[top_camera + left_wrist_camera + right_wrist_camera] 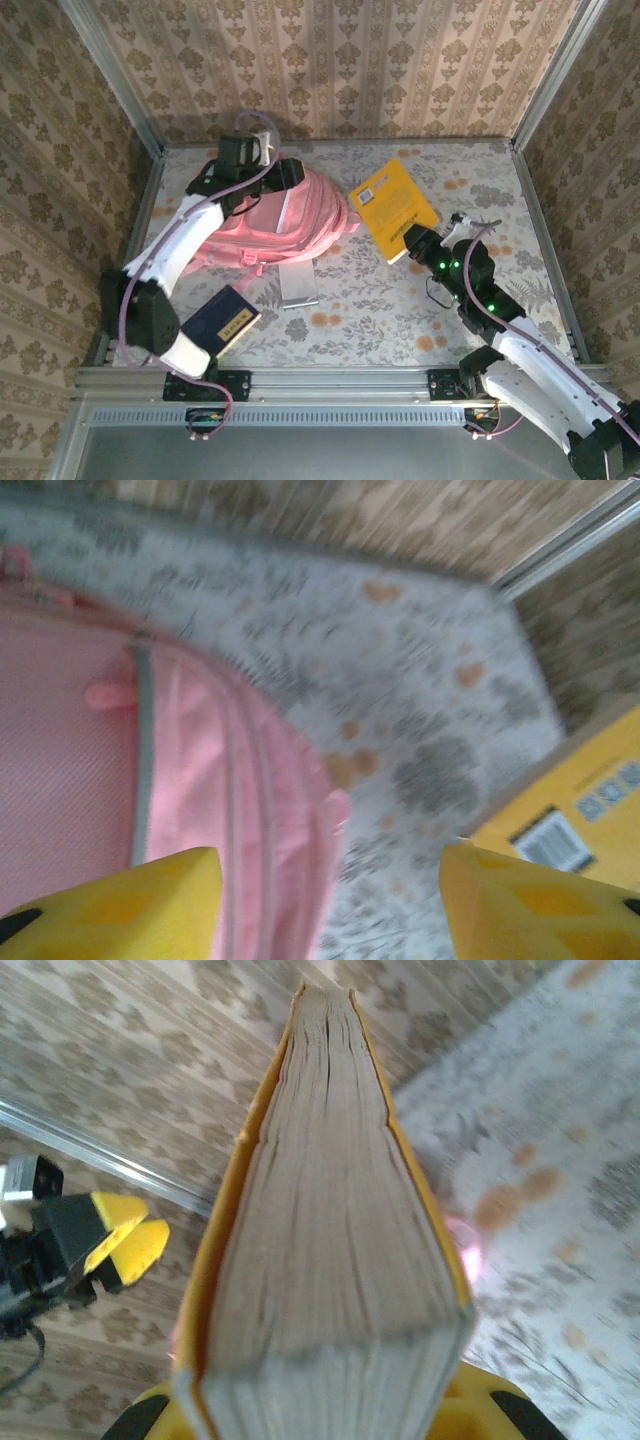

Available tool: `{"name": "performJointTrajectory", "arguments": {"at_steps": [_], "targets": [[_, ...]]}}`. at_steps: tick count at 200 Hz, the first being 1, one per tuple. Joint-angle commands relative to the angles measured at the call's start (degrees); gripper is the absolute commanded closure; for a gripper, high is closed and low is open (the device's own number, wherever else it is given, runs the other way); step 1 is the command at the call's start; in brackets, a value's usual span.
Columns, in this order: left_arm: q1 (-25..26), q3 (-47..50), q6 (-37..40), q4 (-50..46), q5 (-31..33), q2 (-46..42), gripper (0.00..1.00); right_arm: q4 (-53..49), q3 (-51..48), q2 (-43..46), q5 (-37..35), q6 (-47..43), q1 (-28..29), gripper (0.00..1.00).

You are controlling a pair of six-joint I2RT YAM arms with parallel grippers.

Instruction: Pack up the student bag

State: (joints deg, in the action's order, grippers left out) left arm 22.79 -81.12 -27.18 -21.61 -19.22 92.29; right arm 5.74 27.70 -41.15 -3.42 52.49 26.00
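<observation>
The student bag point(300, 215), a large pink backpack, lies at the back left of the table. In the left wrist view its pink fabric and grey zipper point(140, 740) sit at the left. My left gripper point(288, 173) hovers over the bag's top, open, with nothing between its yellow fingers point(110, 910). A yellow book point(393, 205) is right of the bag, and my right gripper point(417, 243) is shut on its near edge. The book's page edge point(320, 1210) stands between the right gripper's point(320, 1415) yellow jaws. The book's barcode corner point(570, 830) shows at the right of the left wrist view.
A dark blue book point(222, 320) lies near the front left by the left arm's base. A flat grey item point(298, 283) rests in front of the bag. Patterned walls close in the table on three sides. The left gripper's yellow tips point(115, 1240) appear in the right wrist view.
</observation>
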Motion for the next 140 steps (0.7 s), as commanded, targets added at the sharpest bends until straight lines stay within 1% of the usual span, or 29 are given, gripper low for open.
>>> {"name": "performJointTrajectory", "arguments": {"at_steps": [1,26,43,77,104,140], "targets": [[-2.2,-3.5,7.0,-8.4,-2.0,5.7,0.41,1.1,-0.6,3.3,3.1,-1.4,-0.9,1.00],[-3.7,-8.5,7.7,-11.0,-3.6,12.8,0.45,-0.2,-2.1,4.9,5.6,-2.0,-2.1,1.00],[-3.8,-9.9,7.6,-11.0,-5.0,15.1,0.48,-1.2,-2.8,5.5,7.3,-2.3,-3.0,1.00],[-3.7,-8.0,5.7,-6.5,-9.5,15.3,0.56,-1.9,-4.4,6.4,9.4,-2.6,-4.3,1.00],[-3.2,-7.1,5.8,-5.7,-9.1,14.0,0.64,-1.1,-5.2,5.9,10.3,-2.0,-5.0,1.00],[-2.9,-6.8,5.0,-5.1,-11.1,14.6,0.70,0.2,-4.9,4.3,11.3,-1.5,-5.1,1.00]]}}
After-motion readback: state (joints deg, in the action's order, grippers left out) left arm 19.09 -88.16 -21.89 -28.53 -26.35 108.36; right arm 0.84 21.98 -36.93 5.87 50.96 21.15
